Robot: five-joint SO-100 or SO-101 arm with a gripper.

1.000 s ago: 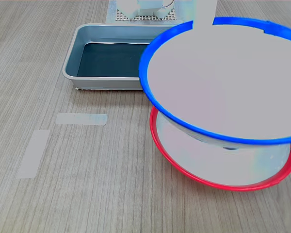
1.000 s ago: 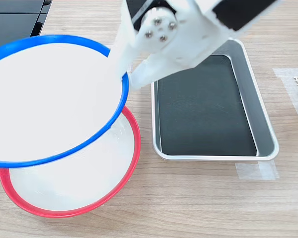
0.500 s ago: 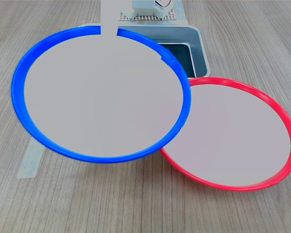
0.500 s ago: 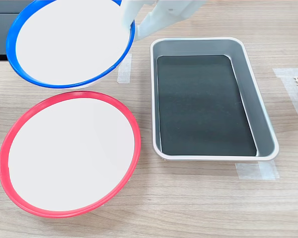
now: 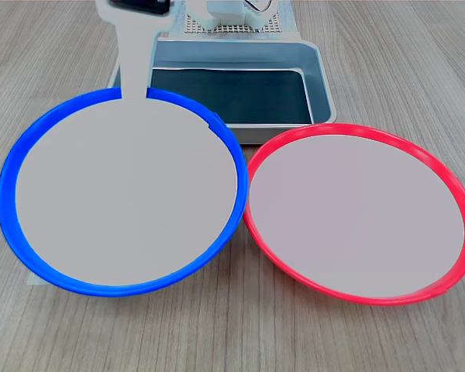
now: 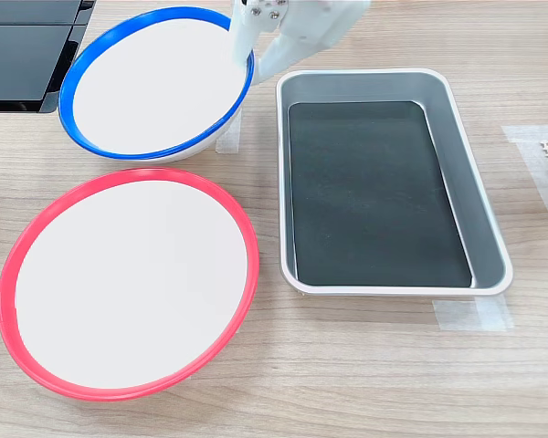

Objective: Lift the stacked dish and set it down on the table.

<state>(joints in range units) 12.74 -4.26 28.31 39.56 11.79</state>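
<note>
Wood-grain table (image 5: 217, 341) filling both exterior views, pale tape strips partly covered. Blue-rimmed stacked dish (image 5: 122, 203) no longer on the red-rimmed plate (image 5: 363, 213), sitting beside it with rims nearly touching in the first exterior view, on the first exterior view's left of that red plate. Looking slightly tilted in the second exterior view (image 6: 157, 84), white underside showing along the edge nearest the red plate (image 6: 128, 283), so touchdown on the table not certain. Gripper (image 6: 254, 57) pinching the dish's rim on the side toward the grey metal tray (image 6: 489, 237), one white finger (image 5: 134, 66) lying over the rim and the inner slope, the other apparently underneath; closed on the rim as far as can be told. Judging handling: thin rigid plastic, light, not fragile, but broad and shallow, so a one-sided rim pinch letting it droop and swing. Smooth glossy surface likely slippery under hard pads. Best hold staying on the raised blue lip, clear of the small notch (image 5: 215, 118), fingers biting across the lip rather than the flat centre. Releasing only once flat on the table.
</note>
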